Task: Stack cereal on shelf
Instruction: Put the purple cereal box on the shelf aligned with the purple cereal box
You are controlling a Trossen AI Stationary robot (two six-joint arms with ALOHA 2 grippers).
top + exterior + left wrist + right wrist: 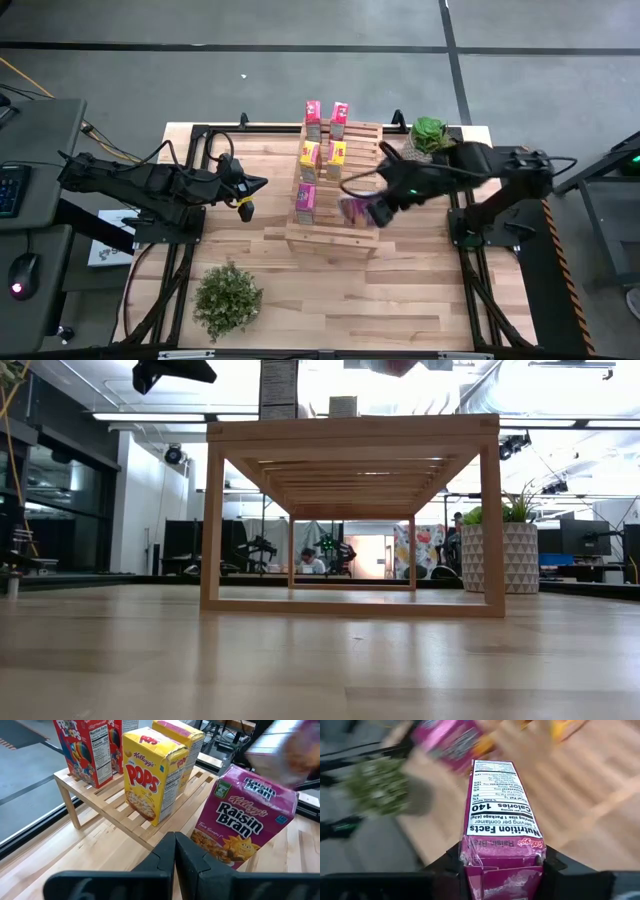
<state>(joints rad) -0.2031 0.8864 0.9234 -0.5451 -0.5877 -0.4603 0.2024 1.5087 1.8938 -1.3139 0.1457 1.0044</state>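
The shelf [352, 238] is a flat-topped light-wood slat rack in the middle of the table. On it stand two red cereal boxes [313, 113], two yellow ones [309, 155] and a pink one [305, 201], each on its bottom end. The left wrist view shows them close up: red [82, 750], yellow [150, 775], pink [247, 825]. My right gripper [372, 210] is shut on another pink cereal box [500, 810] above the shelf's right side. My left gripper [246, 203] hangs shut and empty left of the shelf. My right gripper pinches the pink box between its two fingers [451, 870] at one flap end [502, 867]. One finger lies on each broad face, and the narrow nutrition panel faces the wrist camera. The fingers slant down from the table's right. The box reaches out past the fingertips, lifted clear of the shelf.
A potted green plant [430, 133] in a white patterned pot [500, 558] stands at the table's far right, close behind my right arm. A bushier plant [228, 297] sits near the front left. Bare plank tabletop lies in front of the shelf.
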